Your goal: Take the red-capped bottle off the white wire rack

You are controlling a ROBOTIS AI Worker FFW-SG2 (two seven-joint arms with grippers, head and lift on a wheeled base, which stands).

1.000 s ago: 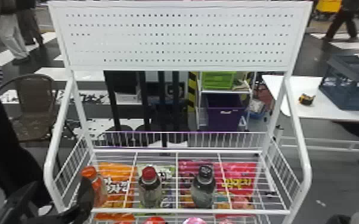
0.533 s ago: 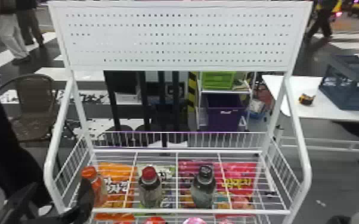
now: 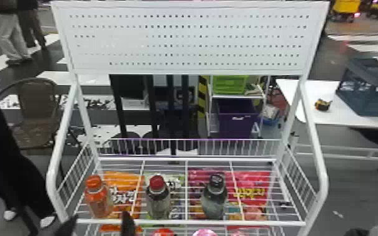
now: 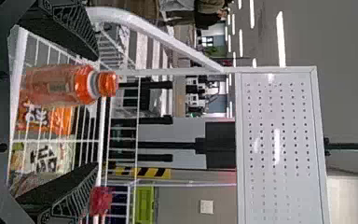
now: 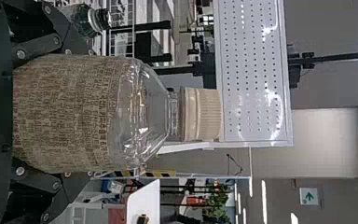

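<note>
1. Red-capped bottle (image 3: 158, 199), the one to take: upright on the upper wire shelf of the white wire rack (image 3: 188, 223), between six and seven o'clock in the head view.
2. Orange-capped bottle (image 3: 97, 201) stands beside it, at half past seven; the dark-capped bottle (image 3: 215, 199) stands at half past five. Snack bags (image 3: 251, 191) show through the wires.
3. Left gripper (image 3: 98, 223) is at about seven o'clock in the head view, jaws spread wide, with nothing clamped. In the left wrist view the orange-capped bottle shows between its fingers, while the red cap (image 4: 101, 200) lies just past one fingertip.
4. Right gripper (image 3: 358, 233) is out at four o'clock, off the rack, its jaws closed around a clear, beige-capped bottle (image 5: 70, 112) with a brown label, only as far as the bottle's body allows.
</note>
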